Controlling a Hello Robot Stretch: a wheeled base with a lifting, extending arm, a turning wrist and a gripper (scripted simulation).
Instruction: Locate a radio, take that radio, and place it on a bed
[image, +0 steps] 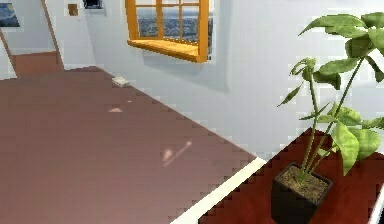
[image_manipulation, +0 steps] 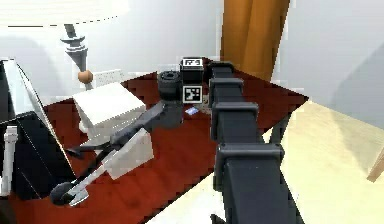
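In the arm side view the dark arm (image_manipulation: 240, 130) reaches out over a dark red table (image_manipulation: 270, 95). Its two white marker squares (image_manipulation: 192, 82) stand at the far end. Left of them the gripper (image_manipulation: 68, 172) stretches its thin fingers (image_manipulation: 110, 140) down toward the picture's left. A white boxy thing (image_manipulation: 105, 105) lies on the table behind the fingers, with a second white block (image_manipulation: 135, 158) under them. I cannot tell whether the gripper holds anything. Nothing here has a shape I can name as a radio.
A lamp's grey stem (image_manipulation: 75, 45) and white shade stand at the table's back, and a dark flat panel (image_manipulation: 22, 125) stands at the left edge. An orange-brown curtain (image_manipulation: 255, 35) hangs behind. Ahead are brown floor (image: 100, 150), an orange-framed window (image: 168, 28) and a potted plant (image: 320, 130).
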